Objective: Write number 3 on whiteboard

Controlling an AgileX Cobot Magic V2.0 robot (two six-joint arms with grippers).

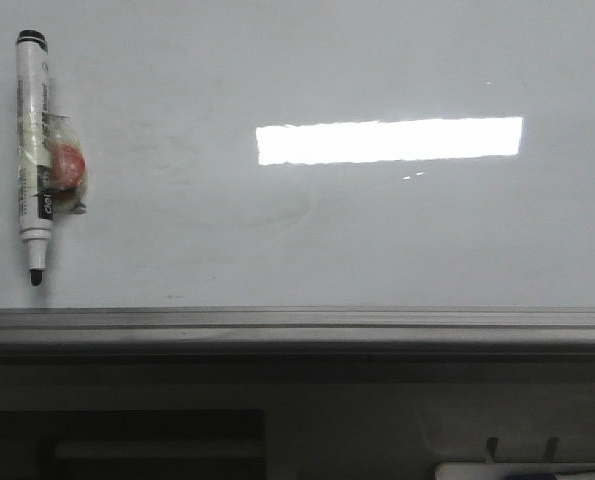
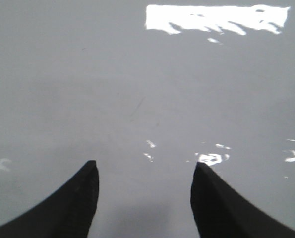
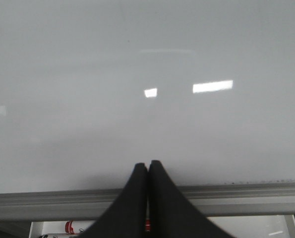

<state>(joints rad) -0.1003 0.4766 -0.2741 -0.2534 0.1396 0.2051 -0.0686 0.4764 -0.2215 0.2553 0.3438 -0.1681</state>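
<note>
So far nothing is written: the whiteboard shows only glare and faint smudges, and no number 3 can be seen in any view. A marker lies on the board near its left edge, cap off, tip toward the near frame edge, with a small red-and-clear piece touching its side. The left pincer hangs over bare board with its fingers wide apart and empty. The right pincer sits above the near frame edge with its fingers pressed together, holding nothing visible. By these pictures the whole job is left: take the marker, then draw the figure.
</note>
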